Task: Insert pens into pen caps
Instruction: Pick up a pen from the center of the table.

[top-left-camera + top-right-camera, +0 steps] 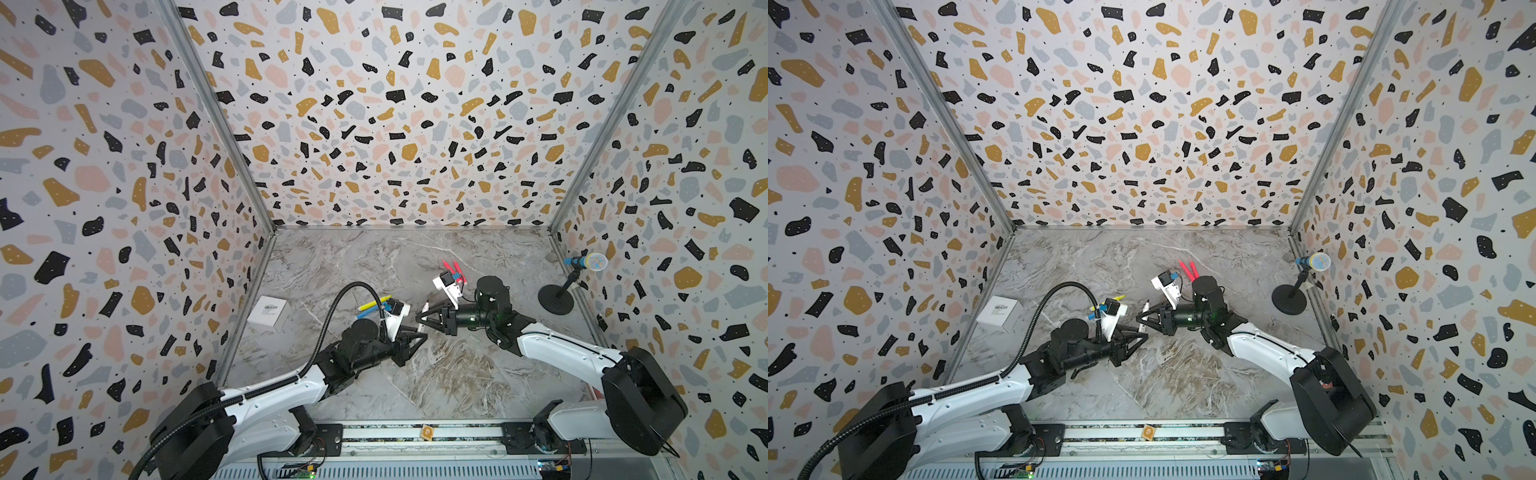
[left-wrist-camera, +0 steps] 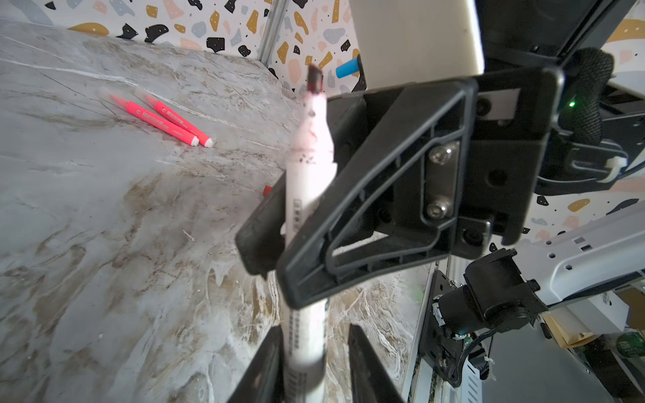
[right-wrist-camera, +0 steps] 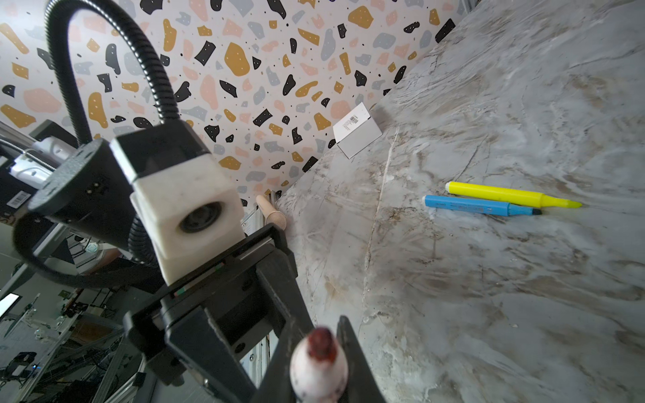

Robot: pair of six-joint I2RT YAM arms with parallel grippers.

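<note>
So this one's barely started, as far as I can tell. The white pen (image 2: 309, 174) is up off the surface (image 2: 104, 226), and its dark red tip is bare with no cap on it. The right fingers (image 2: 366, 195) are clamped tight on the middle of its barrel. The tail end of the pen runs down between the left fingers (image 2: 265, 370), which look slightly parted. One seems to touch the barrel and the other stands a bit clear of it, so I'd say the right side is doing the holding.

Count time, five pens in all:
- one white pen, in the fingers
- two pink pens (image 2: 153, 120), lying side by side out past the right fingers
- one yellow pen (image 3: 499, 193) and one blue pen (image 3: 471, 205), touching each other, off beyond the left fingers

Yellow and blue both show bare tips. The pink tips are too blurry to say if they're capped.

For caps, I can only find one small red piece (image 2: 267, 190) peeking out just behind the right fingers, and it might be a cap. My guess is at least three pens are left to cap, maybe all five.
</note>
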